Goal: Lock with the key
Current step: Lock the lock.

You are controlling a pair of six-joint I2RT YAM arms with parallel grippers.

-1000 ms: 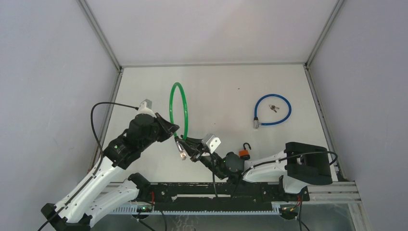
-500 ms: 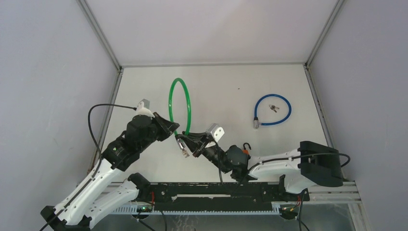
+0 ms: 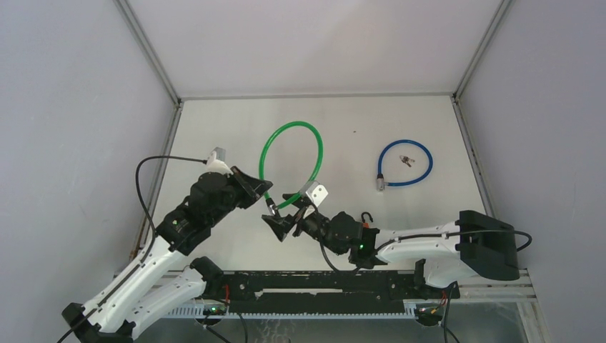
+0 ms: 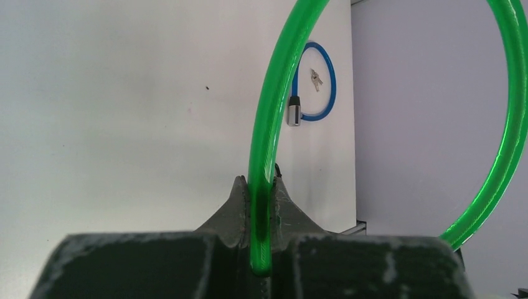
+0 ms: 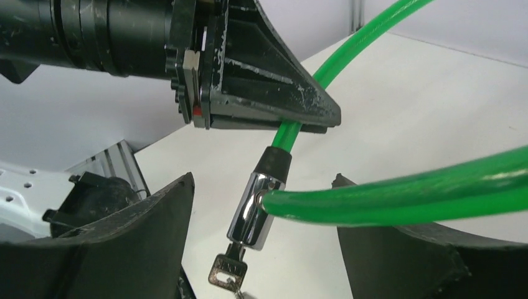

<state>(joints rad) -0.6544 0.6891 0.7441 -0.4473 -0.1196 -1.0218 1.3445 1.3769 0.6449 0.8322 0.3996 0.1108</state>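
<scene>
On my left wrist feed the left gripper (image 4: 259,187) is pinched tight on the green cable lock (image 5: 405,192), the glossy plastic-sheathed cable squeezed in the narrow slot between the two scuffed black fingers and arching up out of the top of the frame. On the right wrist feed the right gripper (image 3: 284,220) stands wide, its matte black fingers (image 5: 137,243) at the lower left and lower right corners. The chrome lock cylinder (image 5: 254,208) hangs between them at centre frame, touching neither finger that I can see. The cylinder is a smooth, polished barrel, tilted, with a black collar (image 5: 277,163) at its upper end where the cable runs up into the left jaws. The cable's other end enters a hole in the cylinder's side and stretches off to the right edge. A flat metal key (image 5: 224,272) sticks out of the cylinder's lower end, near the bottom of the frame. On the overhead view the green loop stands above the white table (image 3: 343,114) at centre. A blue cable lock (image 3: 406,141) lies coiled flat at the upper right, with small keys (image 3: 406,161) inside its ring.
</scene>
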